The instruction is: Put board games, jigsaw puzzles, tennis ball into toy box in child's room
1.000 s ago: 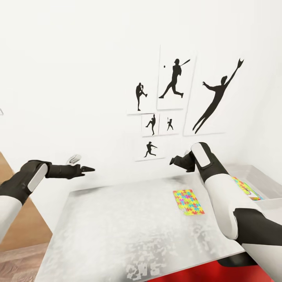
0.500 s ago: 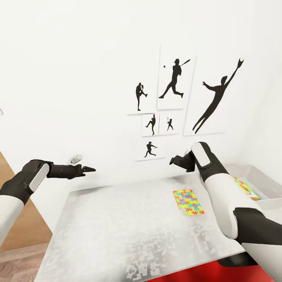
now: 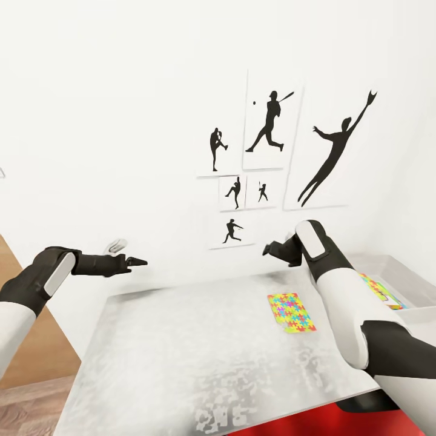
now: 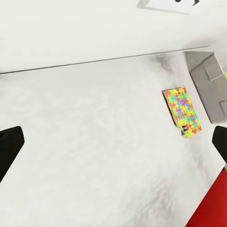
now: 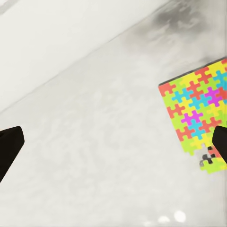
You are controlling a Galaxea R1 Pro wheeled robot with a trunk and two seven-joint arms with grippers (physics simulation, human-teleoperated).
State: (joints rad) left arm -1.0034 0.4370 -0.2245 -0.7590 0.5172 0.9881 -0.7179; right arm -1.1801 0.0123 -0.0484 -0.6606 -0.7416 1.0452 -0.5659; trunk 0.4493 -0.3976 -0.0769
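One jigsaw puzzle [image 3: 291, 312] lies flat on the table [image 3: 181, 345], a thin board of yellow, pink, blue and green pieces. It also appears in the left wrist view [image 4: 183, 112] and the right wrist view [image 5: 198, 113]. The toy box [image 3: 407, 274] stands at the table's right end, with a colourful flat thing [image 3: 379, 289] inside, partly hidden by my right arm. My right gripper [image 3: 267, 248] hovers open above the table, behind the puzzle. My left gripper [image 3: 137, 262] hangs open above the left part of the table. Both are empty.
A white wall with black sports silhouette prints [image 3: 272, 145] rises just behind the table. A red surface [image 3: 315, 425] shows below the table's front edge. Wood plank floor [image 3: 30, 387] lies to the left.
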